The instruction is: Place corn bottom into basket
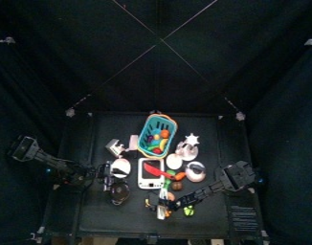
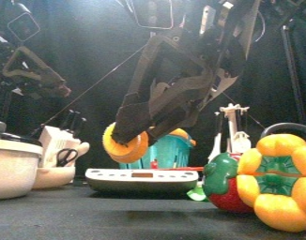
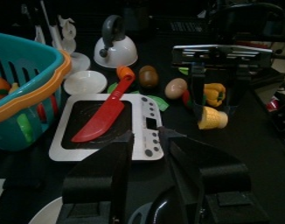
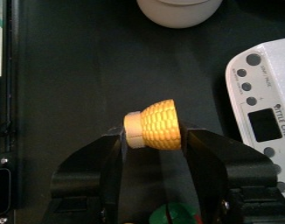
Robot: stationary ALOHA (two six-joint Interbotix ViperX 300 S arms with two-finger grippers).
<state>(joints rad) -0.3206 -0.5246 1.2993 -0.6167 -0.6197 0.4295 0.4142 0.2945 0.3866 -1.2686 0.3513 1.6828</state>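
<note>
The corn bottom (image 4: pixel 158 125), a short yellow cone with a pale cut end, is clamped between the jaws of my right gripper (image 4: pixel 155 140). In the front view the corn bottom (image 2: pixel 127 146) hangs above the table, in front of the teal basket (image 2: pixel 174 153). From above, the right gripper (image 1: pixel 170 199) is near the table's front, and the basket (image 1: pixel 147 129) stands farther back with toy foods inside. My left gripper (image 3: pixel 151 188) is open and empty, over the table's left front (image 1: pixel 118 189). In the left wrist view the basket (image 3: pixel 17 66) and the held corn (image 3: pixel 212 115) both show.
A white scale (image 3: pixel 145 144) with a red knife (image 3: pixel 104 118) lies between the basket and the corn. A white bowl (image 2: pixel 11 169) is at front left; a yellow pepper (image 2: pixel 283 180) and a red vegetable (image 2: pixel 223 184) at front right. A kettle (image 3: pixel 114 39) stands behind.
</note>
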